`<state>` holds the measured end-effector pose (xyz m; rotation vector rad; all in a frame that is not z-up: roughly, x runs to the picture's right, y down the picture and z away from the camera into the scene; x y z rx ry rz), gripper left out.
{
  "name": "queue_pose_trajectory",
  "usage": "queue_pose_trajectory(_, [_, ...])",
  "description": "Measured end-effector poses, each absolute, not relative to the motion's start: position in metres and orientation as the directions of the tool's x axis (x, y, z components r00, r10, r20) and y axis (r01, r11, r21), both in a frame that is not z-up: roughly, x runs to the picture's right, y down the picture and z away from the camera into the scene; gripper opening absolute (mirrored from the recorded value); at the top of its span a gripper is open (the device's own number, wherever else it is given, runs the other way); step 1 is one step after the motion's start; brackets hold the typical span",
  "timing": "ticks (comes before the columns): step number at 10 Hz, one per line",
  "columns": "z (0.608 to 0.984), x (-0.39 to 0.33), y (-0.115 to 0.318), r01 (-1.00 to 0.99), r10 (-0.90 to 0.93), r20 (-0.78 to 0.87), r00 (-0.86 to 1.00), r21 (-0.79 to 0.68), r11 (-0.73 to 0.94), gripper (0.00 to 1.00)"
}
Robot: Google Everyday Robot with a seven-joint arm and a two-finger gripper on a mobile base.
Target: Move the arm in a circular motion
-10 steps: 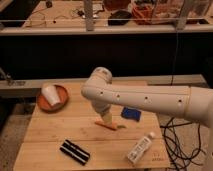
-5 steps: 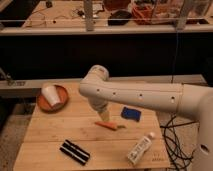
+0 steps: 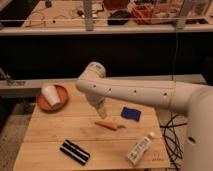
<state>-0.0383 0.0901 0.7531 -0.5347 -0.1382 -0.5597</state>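
Item 1 – the arm [image 3: 135, 92] enters from 3 o'clock, runs level across the wooden table [image 3: 47, 135] to a rounded joint near its middle, then bends down toward 6 o'clock. The gripper [image 3: 101, 112] is at the beige tip, hanging over the table's centre well above the tabletop, near a carrot [image 3: 107, 125]. Whether it is spread or closed cannot be told.

Item 2 – other things on the table:
- A blue pad [image 3: 131, 113] lies at 2 o'clock from the carrot.
- A red bowl [image 3: 63, 101] sits at 10 o'clock, with a white cup [image 3: 50, 94] tipped inside.
- A black case [image 3: 75, 152] lies at 7 o'clock.
- A white bottle [image 3: 140, 148] lies on its side at 5 o'clock.
- Dark cables [image 3: 172, 136] hang off the right edge.
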Motion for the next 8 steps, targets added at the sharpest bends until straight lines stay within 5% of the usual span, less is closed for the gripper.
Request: queue_pose_trajectory(8, [0.768, -0.015, 0.069, 0.508, -0.434, 0.265, 0.861, -0.450, 0.734, 0.80])
